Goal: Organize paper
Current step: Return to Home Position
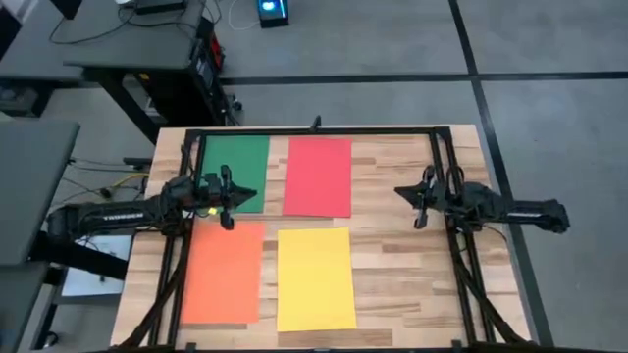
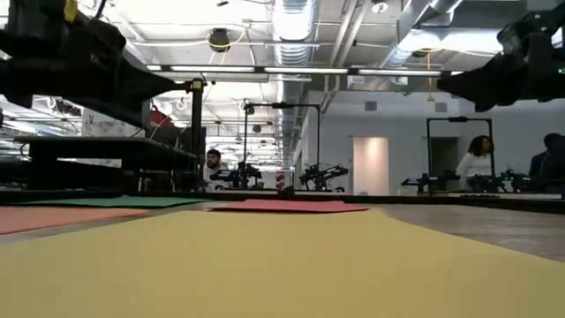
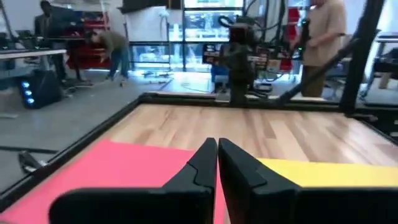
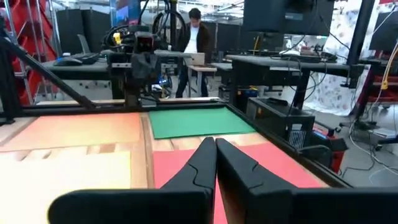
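**Layout.** Four thin rectangular paper sheets on light wooden table (image 1: 392,265), two-by-two: green sheet (image 1: 243,157), pink-red sheet (image 1: 318,176), orange sheet (image 1: 223,272), yellow sheet (image 1: 315,279). Long axes parallel, front to back.

**Grippers.** Left gripper (image 1: 225,199) over green sheet's edge nearest orange sheet, fingers pressed together, empty. Right gripper (image 1: 421,201) over bare wood, apart from pink-red sheet, likewise clenched on nothing.

**Judgement.** All paper lies inboard of right gripper, so its outward retreat looks unobstructed.

**Views.** High view gives grid. Wrist views confirm finger closure. Low view shows sheets flat.
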Available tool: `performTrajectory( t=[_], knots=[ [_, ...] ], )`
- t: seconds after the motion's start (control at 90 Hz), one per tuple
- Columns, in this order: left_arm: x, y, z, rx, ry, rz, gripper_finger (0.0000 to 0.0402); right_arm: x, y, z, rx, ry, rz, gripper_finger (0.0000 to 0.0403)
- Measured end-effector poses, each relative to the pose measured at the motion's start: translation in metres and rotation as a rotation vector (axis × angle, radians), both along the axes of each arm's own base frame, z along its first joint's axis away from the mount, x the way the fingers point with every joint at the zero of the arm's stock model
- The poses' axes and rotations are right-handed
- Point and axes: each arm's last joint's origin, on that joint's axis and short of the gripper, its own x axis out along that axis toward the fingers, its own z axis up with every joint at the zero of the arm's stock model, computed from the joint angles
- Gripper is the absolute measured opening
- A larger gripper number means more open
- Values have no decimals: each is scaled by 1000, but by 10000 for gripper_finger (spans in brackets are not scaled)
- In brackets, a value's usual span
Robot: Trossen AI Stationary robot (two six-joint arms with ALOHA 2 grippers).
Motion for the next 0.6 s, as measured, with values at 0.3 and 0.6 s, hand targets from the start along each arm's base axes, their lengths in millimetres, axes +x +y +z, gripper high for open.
performTrajectory(
  t=[0.3,0.6],
  knots=[
    [-2,1,-24,-137,225,39,0,0,-4,-2,26,10,-40,0],
    [-6,-1,-39,-119,391,39,0,0,-4,-1,25,7,-39,0]
  ],
)
